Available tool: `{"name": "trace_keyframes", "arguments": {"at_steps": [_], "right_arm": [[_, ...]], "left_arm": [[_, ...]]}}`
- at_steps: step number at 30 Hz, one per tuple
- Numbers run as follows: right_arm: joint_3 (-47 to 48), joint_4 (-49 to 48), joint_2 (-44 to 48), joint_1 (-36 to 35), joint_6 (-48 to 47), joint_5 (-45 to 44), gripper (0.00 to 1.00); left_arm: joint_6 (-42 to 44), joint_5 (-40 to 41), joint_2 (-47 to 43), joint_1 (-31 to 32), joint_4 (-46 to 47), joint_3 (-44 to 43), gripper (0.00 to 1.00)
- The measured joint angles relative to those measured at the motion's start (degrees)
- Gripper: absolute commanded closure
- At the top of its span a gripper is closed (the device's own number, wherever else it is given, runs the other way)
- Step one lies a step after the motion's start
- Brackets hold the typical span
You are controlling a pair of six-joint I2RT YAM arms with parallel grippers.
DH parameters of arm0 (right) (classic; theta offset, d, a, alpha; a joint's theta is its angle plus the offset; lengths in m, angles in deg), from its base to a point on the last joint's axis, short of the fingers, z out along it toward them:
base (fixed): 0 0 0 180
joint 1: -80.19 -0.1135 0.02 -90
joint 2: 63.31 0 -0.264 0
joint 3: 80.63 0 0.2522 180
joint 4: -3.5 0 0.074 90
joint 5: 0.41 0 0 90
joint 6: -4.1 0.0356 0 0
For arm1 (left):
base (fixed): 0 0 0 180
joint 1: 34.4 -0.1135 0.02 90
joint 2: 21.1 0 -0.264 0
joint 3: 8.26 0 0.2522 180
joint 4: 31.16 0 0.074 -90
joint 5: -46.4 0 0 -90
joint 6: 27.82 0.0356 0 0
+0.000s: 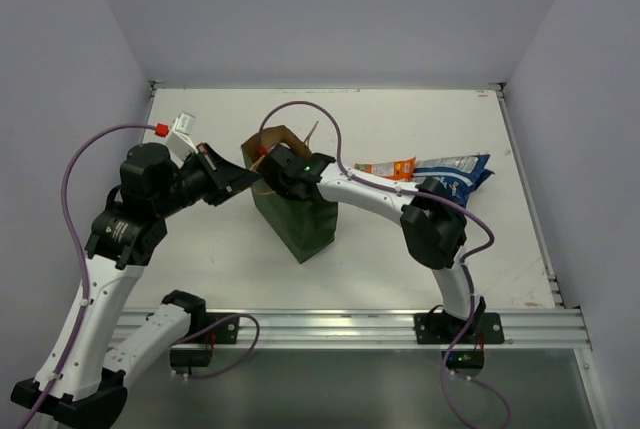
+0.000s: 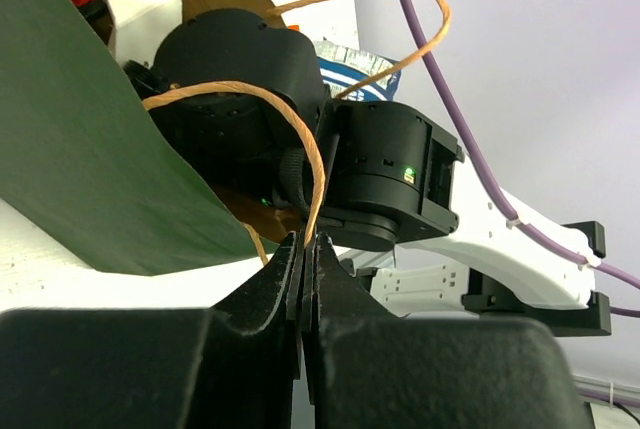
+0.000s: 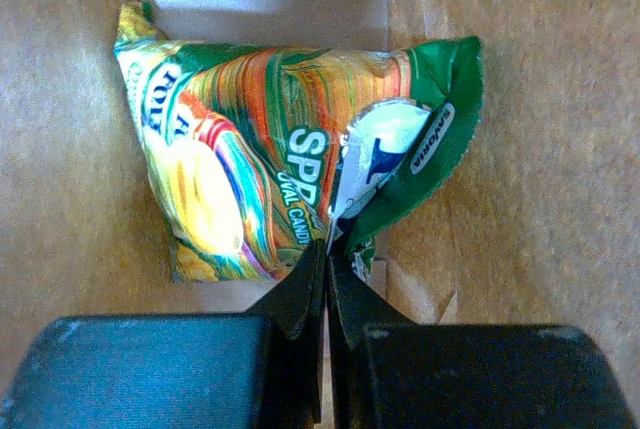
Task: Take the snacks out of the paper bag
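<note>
The dark green paper bag (image 1: 300,219) stands upright mid-table, its brown mouth open. My left gripper (image 1: 238,181) is at the bag's left rim. In the left wrist view this gripper (image 2: 308,245) is shut on a thin loop handle (image 2: 296,129), beside the green wall (image 2: 80,159). My right gripper reaches down into the bag, its tips hidden from above. In the right wrist view it (image 3: 327,252) is shut on the edge of a green and yellow packet (image 3: 240,169) lying on the bag's bottom. An orange packet (image 1: 392,166) and the blue-and-white bag (image 1: 458,170) lie on the table to the right.
A white piece with a red cap (image 1: 178,128) is fixed to my left arm's wrist. Purple cables loop over both arms. A metal rail (image 1: 350,327) runs along the near edge. Walls close the table at the back and sides.
</note>
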Motion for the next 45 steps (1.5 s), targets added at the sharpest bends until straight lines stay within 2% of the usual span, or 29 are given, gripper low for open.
{"name": "trace_keyframes", "arguments": {"at_steps": [16,35,45], "right_arm": [[-1.5,4.5,5.6,-3.1,2.0,-0.9,1.0],[16.8,16.3,6.1,-3.1,3.0,-4.2,1.0],[24.8,21.0,13.1,-3.1,3.8,-5.2,1.0]], "left_arm": [[0.1,0.2,0.2,0.0,0.0,0.9,1.0],[1.1,1.0,-3.3,0.0,-0.9,4.3,1.0],[1.0,1.0,-3.8,0.0,-0.9,4.7,1.0]]}}
